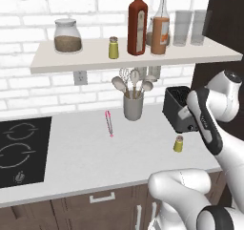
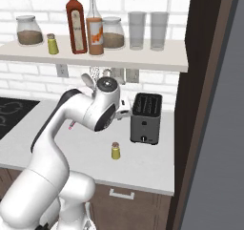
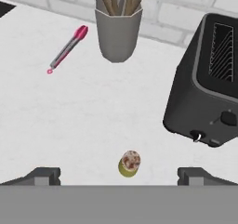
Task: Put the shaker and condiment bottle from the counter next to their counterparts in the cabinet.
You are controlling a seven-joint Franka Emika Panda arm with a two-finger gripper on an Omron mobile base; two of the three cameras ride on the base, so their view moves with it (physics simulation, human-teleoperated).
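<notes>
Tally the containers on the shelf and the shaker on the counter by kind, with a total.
Shakers: 2, one on the shelf, one on the counter
Sauce bottles: 2, red and orange-brown
Lidded jars: 2
Clear glasses: 2
Total: 8
</notes>
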